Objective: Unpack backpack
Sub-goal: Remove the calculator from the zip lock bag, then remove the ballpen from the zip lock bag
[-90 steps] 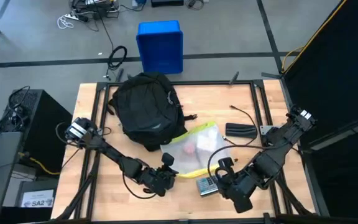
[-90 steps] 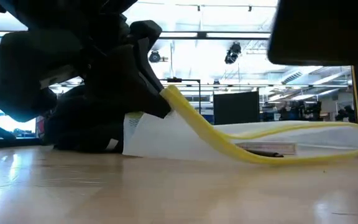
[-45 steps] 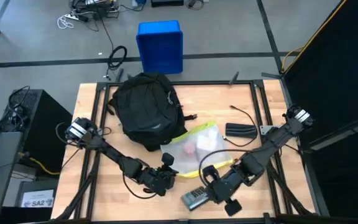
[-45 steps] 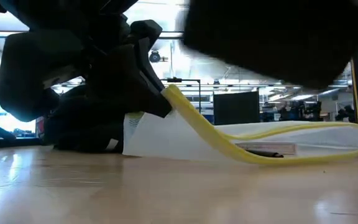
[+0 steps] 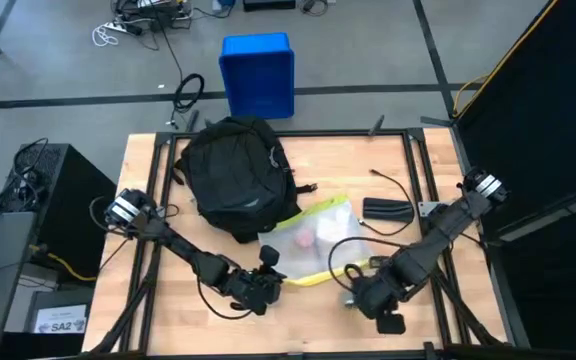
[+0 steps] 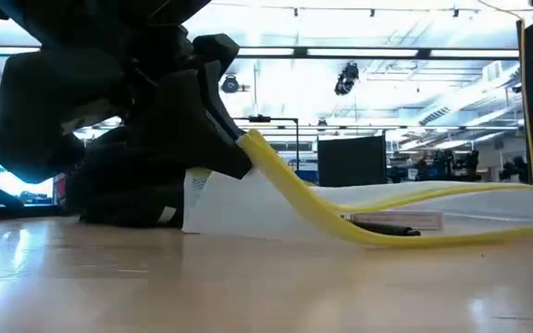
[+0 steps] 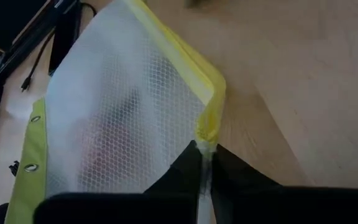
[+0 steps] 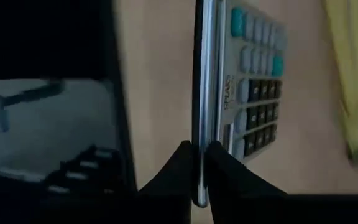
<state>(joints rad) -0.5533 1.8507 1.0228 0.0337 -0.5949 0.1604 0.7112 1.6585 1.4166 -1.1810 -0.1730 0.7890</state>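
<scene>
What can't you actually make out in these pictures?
- Inside the backpack: the high view shows only its closed black fabric.
- What the mesh pouch holds: in the left wrist view, only blurred pink and white shapes show through.
- The calculator in the right hand: its far end is cut off by the right wrist picture's edge; in the high view the arm hides it.

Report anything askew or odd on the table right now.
The calculator is clamped edge-on in the right end effector, not lying flat. The left end effector pinches the mesh pouch by its yellow corner, lifting that end off the table. Nothing looks spilled or damaged.
</scene>
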